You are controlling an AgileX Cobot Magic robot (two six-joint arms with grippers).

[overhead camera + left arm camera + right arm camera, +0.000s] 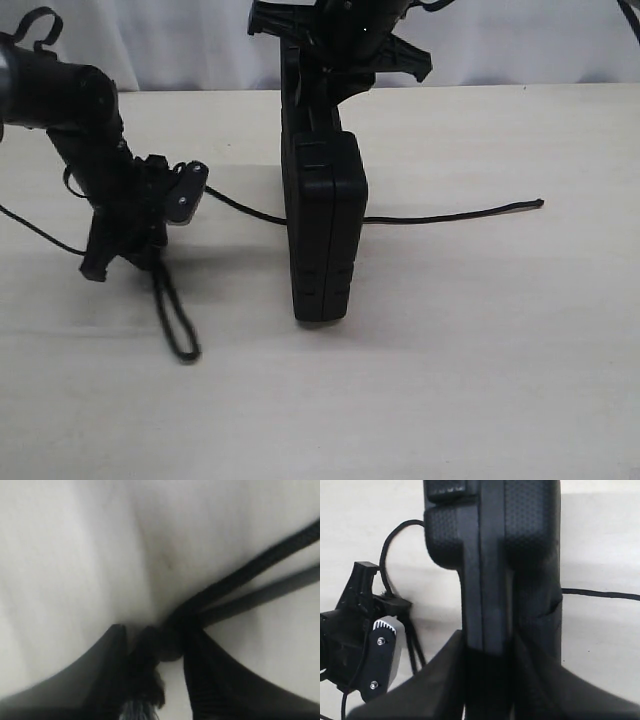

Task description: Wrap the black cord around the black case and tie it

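Pale tabletop [500, 380] carries the black case [322, 230] standing upright below the right gripper [487, 647], whose fingers clamp its upper end from both sides. The black cord [450, 214] runs from the left gripper [157, 645] past the case. Only the left wrist view, blurred, shows the knot [167, 642] between that gripper's fingers; whether they pinch it cannot be told.
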